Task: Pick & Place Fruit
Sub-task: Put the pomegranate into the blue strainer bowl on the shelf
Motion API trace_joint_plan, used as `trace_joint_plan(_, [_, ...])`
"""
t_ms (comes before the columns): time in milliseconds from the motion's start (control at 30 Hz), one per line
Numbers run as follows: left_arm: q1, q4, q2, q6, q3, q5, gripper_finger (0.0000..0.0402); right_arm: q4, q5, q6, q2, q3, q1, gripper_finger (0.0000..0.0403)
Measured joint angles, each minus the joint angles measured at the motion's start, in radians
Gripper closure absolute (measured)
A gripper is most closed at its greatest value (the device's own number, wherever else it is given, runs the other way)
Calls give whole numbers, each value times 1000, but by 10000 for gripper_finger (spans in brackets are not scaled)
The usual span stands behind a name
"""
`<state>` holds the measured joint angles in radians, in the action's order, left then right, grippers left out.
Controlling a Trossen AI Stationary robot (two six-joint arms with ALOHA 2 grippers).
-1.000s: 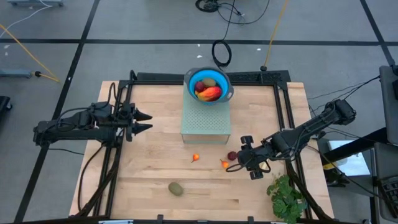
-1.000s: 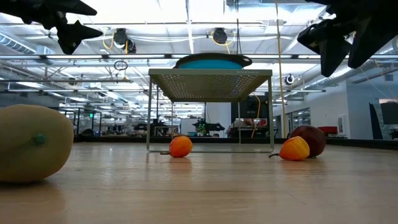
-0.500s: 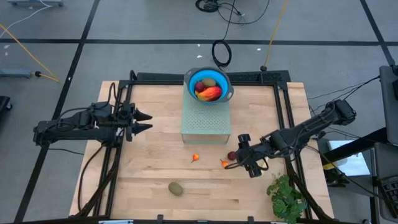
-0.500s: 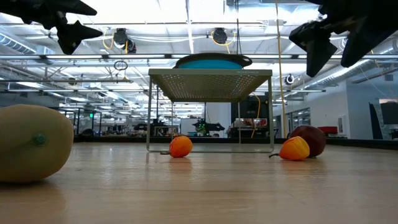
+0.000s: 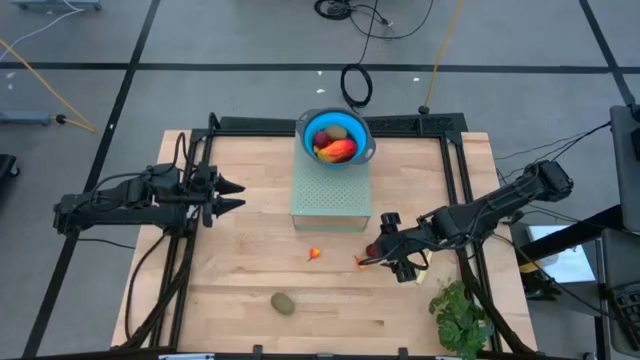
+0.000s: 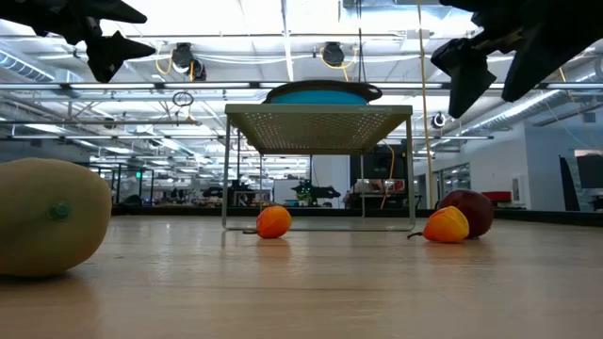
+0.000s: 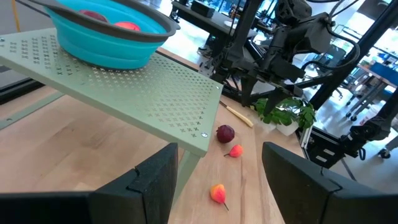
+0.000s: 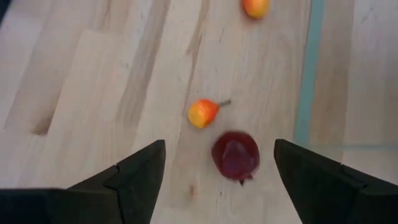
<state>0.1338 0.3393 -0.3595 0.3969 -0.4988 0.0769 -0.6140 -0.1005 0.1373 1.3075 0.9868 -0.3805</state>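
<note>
Overhead, right gripper (image 5: 385, 256) hovers jaws wide over dark red fruit (image 5: 372, 249), orange piece (image 5: 360, 262) at its 7 o'clock | left gripper (image 5: 228, 196) spread apart, waiting left of green rack (image 5: 331, 196) | low: oval fruit (image 6: 52, 217) nearest, on the table | right wrist: fingers (image 8: 134, 171) straddle dark red fruit.

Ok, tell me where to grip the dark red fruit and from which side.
Take the dark red fruit across its round middle, from straight above. It lies free on the table, and the open right gripper hangs over it. Keep one finger out of the small orange piece beside it.
</note>
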Motion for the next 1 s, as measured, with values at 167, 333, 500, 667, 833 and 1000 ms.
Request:
trace_joint_plan(167, [0, 0, 0, -6, 0, 0, 167, 147, 0, 31, 1, -77, 0, 104])
trace_joint_plan(333, [0, 0, 0, -2, 0, 0, 167, 156, 0, 30, 1, -112, 4, 104])
trace_joint_plan(500, [0, 0, 0, -2, 0, 0, 167, 154, -1, 22, 1, -116, 10, 103])
trace_joint_plan(667, [0, 0, 0, -5, 0, 0, 167, 150, 0, 0, 1, -116, 33, 101])
trace_joint_plan(833, [0, 0, 0, -6, 0, 0, 167, 147, 0, -1, 1, -116, 49, 94])
trace_joint_plan(1000, [0, 0, 0, -6, 0, 0, 167, 139, 27, 0, 8, -116, 54, 81])
